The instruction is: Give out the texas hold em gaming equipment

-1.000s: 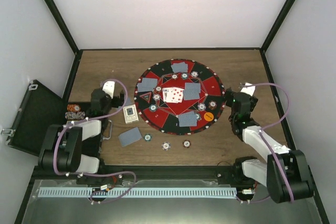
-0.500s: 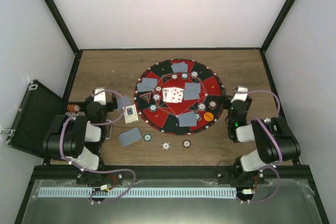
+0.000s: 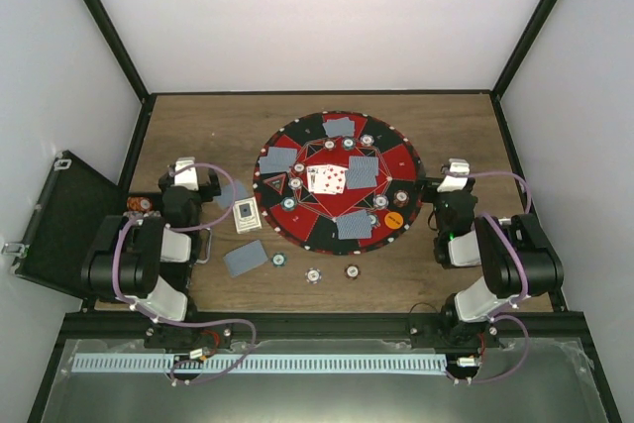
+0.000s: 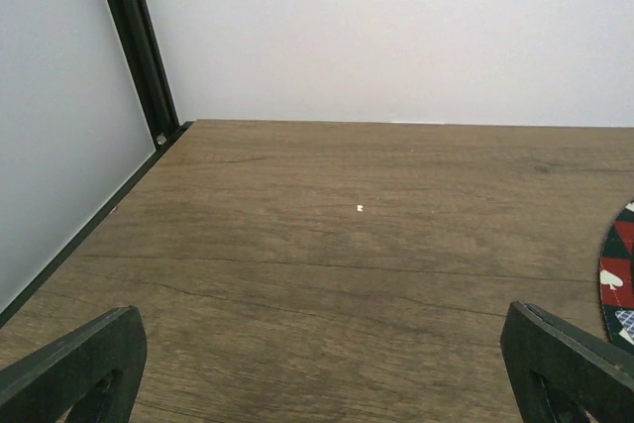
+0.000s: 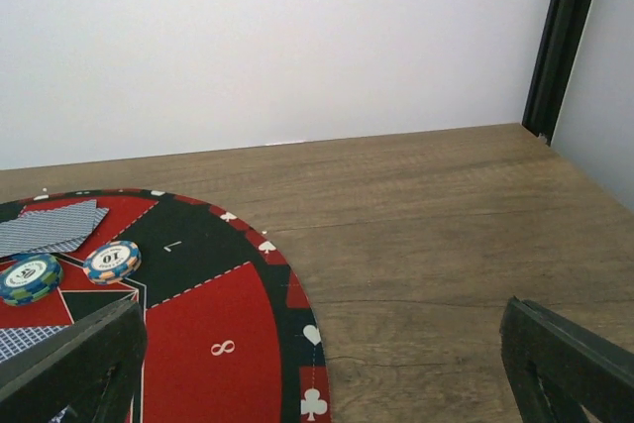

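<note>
Left gripper (image 4: 317,383) and right gripper (image 5: 317,373) are idling beside the mat (image 3: 401,160), fingers spread and holding nothing, while cards (image 3: 363,171) and chips (image 3: 381,202) are lying on it; loose chips (image 3: 313,275) nearer the arms are probably needing placing next.

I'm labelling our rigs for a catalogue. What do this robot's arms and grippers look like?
Both the left arm and right arm have bulky black joints linked by white shells, each trailing a looping lilac cable. Small white blocks sit at the wrists. The fingers are matte black and wedge-shaped. No markings are legible.
</note>
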